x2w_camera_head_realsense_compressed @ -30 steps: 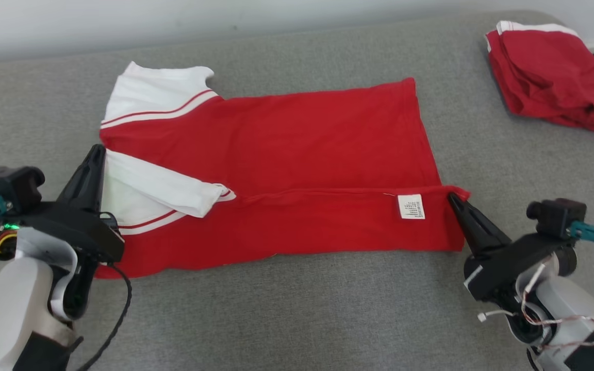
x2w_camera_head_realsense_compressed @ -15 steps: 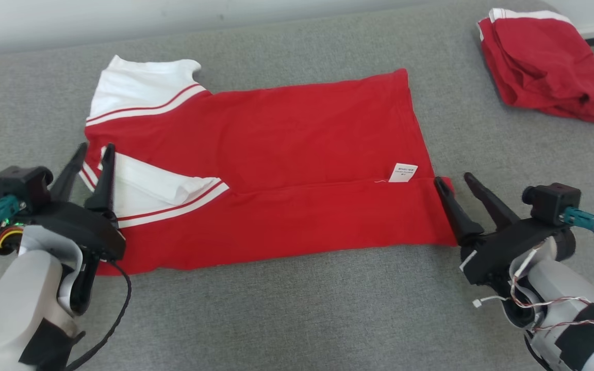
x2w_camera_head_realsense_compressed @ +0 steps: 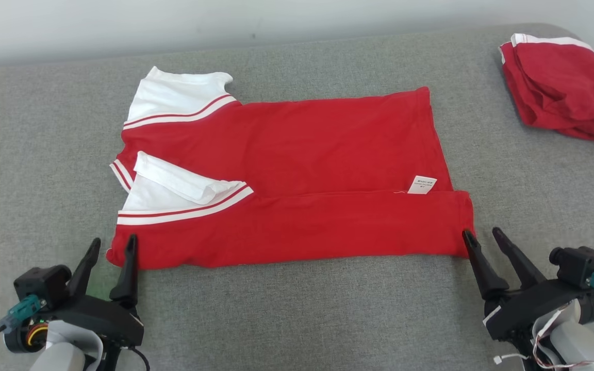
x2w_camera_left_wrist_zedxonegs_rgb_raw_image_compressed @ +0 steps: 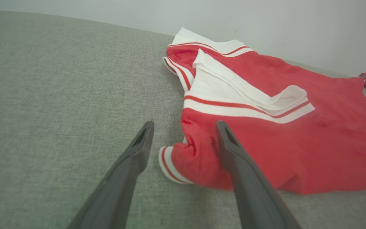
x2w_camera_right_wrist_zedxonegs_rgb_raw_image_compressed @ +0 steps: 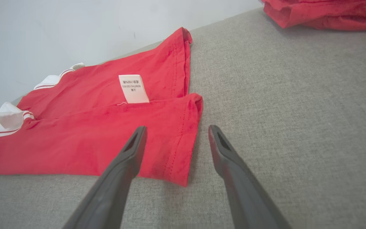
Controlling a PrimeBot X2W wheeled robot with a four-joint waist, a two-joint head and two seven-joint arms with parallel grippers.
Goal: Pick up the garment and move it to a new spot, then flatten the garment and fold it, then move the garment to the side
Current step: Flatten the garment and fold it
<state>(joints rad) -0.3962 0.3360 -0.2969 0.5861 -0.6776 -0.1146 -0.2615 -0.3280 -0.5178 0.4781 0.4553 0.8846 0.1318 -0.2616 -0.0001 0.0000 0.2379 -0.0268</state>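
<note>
The red-and-white garment [x2w_camera_head_realsense_compressed: 302,154] lay on the grey cushion [x2w_camera_head_realsense_compressed: 297,319], its near long edge folded over. Both the left gripper [x2w_camera_head_realsense_compressed: 113,241] and right gripper [x2w_camera_head_realsense_compressed: 480,232] stood empty, jaws apart, at the garment's near corners; the next fold likely needed both corners pinched evenly and carried across together.

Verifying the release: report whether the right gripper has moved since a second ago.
Yes. The right gripper has drawn back toward the robot, away from the white label, fingers now open.

Room: grey upholstered surface [x2w_camera_head_realsense_compressed: 297,319], pale wall [x2w_camera_head_realsense_compressed: 173,20]
</note>
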